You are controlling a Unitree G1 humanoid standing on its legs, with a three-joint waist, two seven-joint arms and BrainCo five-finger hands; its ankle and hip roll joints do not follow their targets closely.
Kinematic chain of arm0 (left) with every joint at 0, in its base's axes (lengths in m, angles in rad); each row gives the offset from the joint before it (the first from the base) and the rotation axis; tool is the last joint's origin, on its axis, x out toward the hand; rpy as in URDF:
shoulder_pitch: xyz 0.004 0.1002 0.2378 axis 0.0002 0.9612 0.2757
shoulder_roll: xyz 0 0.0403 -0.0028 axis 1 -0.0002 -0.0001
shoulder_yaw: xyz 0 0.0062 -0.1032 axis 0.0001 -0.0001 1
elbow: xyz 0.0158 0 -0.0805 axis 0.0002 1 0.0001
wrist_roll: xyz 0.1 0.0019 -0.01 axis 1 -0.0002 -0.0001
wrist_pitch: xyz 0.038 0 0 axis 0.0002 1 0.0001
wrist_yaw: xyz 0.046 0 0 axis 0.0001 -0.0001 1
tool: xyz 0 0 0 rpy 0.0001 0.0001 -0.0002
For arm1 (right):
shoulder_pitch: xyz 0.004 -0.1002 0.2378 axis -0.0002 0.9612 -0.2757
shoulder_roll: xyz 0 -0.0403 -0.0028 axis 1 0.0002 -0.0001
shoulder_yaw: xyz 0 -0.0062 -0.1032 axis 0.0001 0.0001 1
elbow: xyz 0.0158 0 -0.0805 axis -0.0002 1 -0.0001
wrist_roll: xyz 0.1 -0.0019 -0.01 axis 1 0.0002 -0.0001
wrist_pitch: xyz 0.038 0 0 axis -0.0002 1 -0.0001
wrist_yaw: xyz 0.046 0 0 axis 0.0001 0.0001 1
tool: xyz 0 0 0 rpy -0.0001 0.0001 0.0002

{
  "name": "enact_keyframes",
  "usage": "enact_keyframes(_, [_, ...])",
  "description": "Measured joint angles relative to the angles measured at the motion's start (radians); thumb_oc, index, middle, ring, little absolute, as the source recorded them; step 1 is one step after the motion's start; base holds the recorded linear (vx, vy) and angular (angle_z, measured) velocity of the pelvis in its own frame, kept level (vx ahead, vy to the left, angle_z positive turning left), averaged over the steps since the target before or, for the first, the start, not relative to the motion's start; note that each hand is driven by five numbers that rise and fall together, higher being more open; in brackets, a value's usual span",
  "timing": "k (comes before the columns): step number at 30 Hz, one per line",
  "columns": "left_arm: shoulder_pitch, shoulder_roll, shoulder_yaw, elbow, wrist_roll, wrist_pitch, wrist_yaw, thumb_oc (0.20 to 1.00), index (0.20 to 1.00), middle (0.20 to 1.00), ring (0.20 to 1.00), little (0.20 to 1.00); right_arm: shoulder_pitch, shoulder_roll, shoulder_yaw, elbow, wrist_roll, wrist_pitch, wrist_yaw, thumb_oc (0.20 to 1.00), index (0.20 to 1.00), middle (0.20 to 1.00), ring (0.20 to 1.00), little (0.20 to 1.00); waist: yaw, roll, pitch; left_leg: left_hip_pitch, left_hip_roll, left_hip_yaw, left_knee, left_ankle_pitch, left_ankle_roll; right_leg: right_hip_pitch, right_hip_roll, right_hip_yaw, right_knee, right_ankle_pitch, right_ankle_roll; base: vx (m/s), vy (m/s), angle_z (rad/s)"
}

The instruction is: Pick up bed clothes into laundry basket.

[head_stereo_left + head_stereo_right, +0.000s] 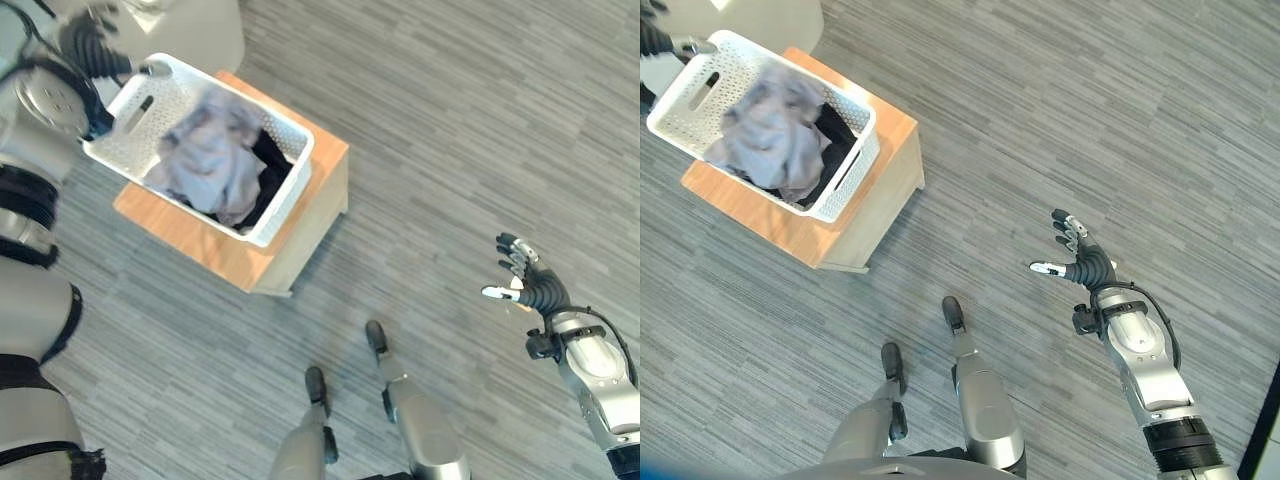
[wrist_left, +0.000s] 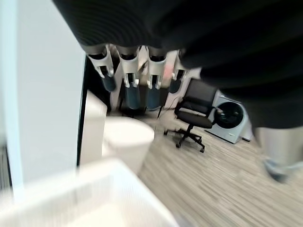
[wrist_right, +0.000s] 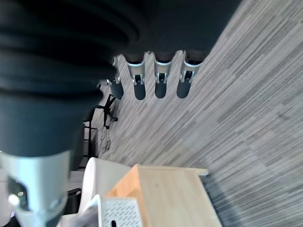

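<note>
A crumpled grey-lilac garment (image 1: 208, 150) over dark cloth (image 1: 268, 168) lies in the white perforated laundry basket (image 1: 282, 205), upper left, on a low wooden table (image 1: 310, 215). The left hand (image 1: 92, 45) hovers at the basket's far corner, fingers (image 2: 131, 87) straight. The right hand (image 1: 1080, 260), lower right, is spread over the floor. The left wrist view adds an office chair (image 2: 195, 113) and a washing machine (image 2: 229, 120).

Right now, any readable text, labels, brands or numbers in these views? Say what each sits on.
None readable.
White laundry basket on the wooden stand: no print visible on its walls.
Grey clothes in the basket: no tag or print visible.
Washing machine in the left wrist view: any markings too blurred to read.
Office chair: no label visible.
</note>
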Motion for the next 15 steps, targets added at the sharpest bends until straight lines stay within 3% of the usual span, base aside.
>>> enact_keyframes(4, [-0.010, 0.034, -0.003, -0.028, 0.018, -0.004, 0.001, 1.000, 1.000, 1.000, 1.000, 1.000, -0.009, -0.024, -0.019, 0.013, -0.001, 0.004, 0.005, 1.000, 1.000, 1.000, 1.000, 1.000, 0.018, 0.060, -0.043, 0.026, -0.001, -0.016, 0.000, 0.000, 0.000, 0.035, -0.007, -0.021, 0.000, -0.008, 0.002, 0.05, -0.008, 0.13])
enact_keyframes(7, [-0.010, 0.062, 0.005, -0.080, 0.017, -0.005, 0.005, 1.000, 1.000, 1.000, 1.000, 1.000, -0.016, -0.032, -0.027, 0.021, -0.001, 0.005, 0.009, 1.000, 1.000, 1.000, 1.000, 1.000, 0.028, 0.074, -0.059, 0.046, -0.004, -0.028, 0.000, 0.000, 0.000, 0.058, -0.004, -0.028, 0.000, -0.011, 0.000, 0.07, -0.002, 0.10])
enact_keyframes(8, [0.013, 0.128, 0.051, -0.235, 0.006, -0.004, 0.014, 1.000, 1.000, 1.000, 1.000, 1.000, -0.020, -0.027, -0.037, 0.022, -0.001, 0.005, 0.020, 1.000, 1.000, 1.000, 1.000, 1.000, 0.054, 0.078, -0.063, 0.069, 0.001, -0.038, 0.000, -0.002, -0.002, 0.085, -0.003, -0.038, 0.000, -0.020, -0.003, 0.08, 0.012, 0.14])
enact_keyframes(9, [0.023, 0.137, 0.076, -0.275, 0.005, -0.010, 0.018, 1.000, 1.000, 1.000, 1.000, 1.000, -0.011, -0.028, -0.043, 0.022, -0.001, 0.005, 0.022, 1.000, 1.000, 1.000, 1.000, 1.000, 0.058, 0.079, -0.072, 0.071, 0.001, -0.038, 0.000, -0.002, -0.002, 0.087, -0.002, -0.038, 0.000, -0.020, -0.004, -0.01, 0.019, 0.14])
enact_keyframes(10, [0.117, 0.181, 0.190, -0.429, -0.036, -0.008, 0.043, 1.000, 1.000, 1.000, 1.000, 1.000, -0.010, -0.027, -0.052, 0.015, -0.002, 0.009, 0.024, 1.000, 1.000, 1.000, 1.000, 1.000, 0.075, 0.085, -0.081, 0.080, 0.001, -0.045, 0.000, -0.003, -0.002, 0.095, -0.003, -0.050, 0.003, -0.026, -0.005, -0.01, 0.017, 0.05])
enact_keyframes(11, [0.390, 0.191, 0.468, -0.692, -0.144, -0.070, 0.101, 1.000, 1.000, 1.000, 1.000, 1.000, -0.010, -0.028, -0.069, 0.018, -0.002, 0.007, 0.022, 1.000, 1.000, 1.000, 1.000, 1.000, 0.112, 0.100, -0.096, 0.103, 0.001, -0.051, 0.010, -0.010, 0.003, 0.104, 0.001, -0.050, 0.047, -0.047, -0.002, -0.05, -0.006, 0.05])
enact_keyframes(13, [0.639, 0.176, 0.659, -0.874, -0.212, -0.120, 0.121, 1.000, 1.000, 1.000, 1.000, 1.000, -0.025, -0.025, -0.073, 0.016, -0.002, 0.006, 0.024, 1.000, 1.000, 1.000, 1.000, 1.000, 0.130, 0.110, -0.120, 0.124, 0.002, -0.065, 0.005, -0.018, 0.008, 0.102, 0.000, -0.062, 0.106, -0.094, 0.009, -0.01, -0.104, 0.23])
enact_keyframes(14, [0.980, 0.045, 0.927, -1.049, -0.349, -0.154, 0.096, 1.000, 1.000, 1.000, 1.000, 1.000, 0.001, -0.012, -0.111, -0.029, -0.001, 0.008, 0.027, 1.000, 1.000, 1.000, 1.000, 1.000, 0.132, 0.137, -0.130, 0.126, 0.010, -0.127, 0.015, -0.035, 0.020, 0.102, -0.002, -0.052, 0.198, -0.137, 0.023, 0.05, -0.136, 1.04])
enact_keyframes(15, [1.146, -0.164, 1.044, -1.129, -0.477, -0.194, 0.061, 1.000, 1.000, 1.000, 1.000, 1.000, 0.066, 0.014, -0.166, -0.074, 0.004, 0.005, 0.025, 1.000, 1.000, 1.000, 1.000, 1.000, 0.106, 0.170, -0.147, 0.132, 0.010, -0.202, 0.032, -0.041, 0.026, 0.099, 0.009, 0.008, 0.296, -0.183, 0.019, 0.11, -0.143, 2.06])
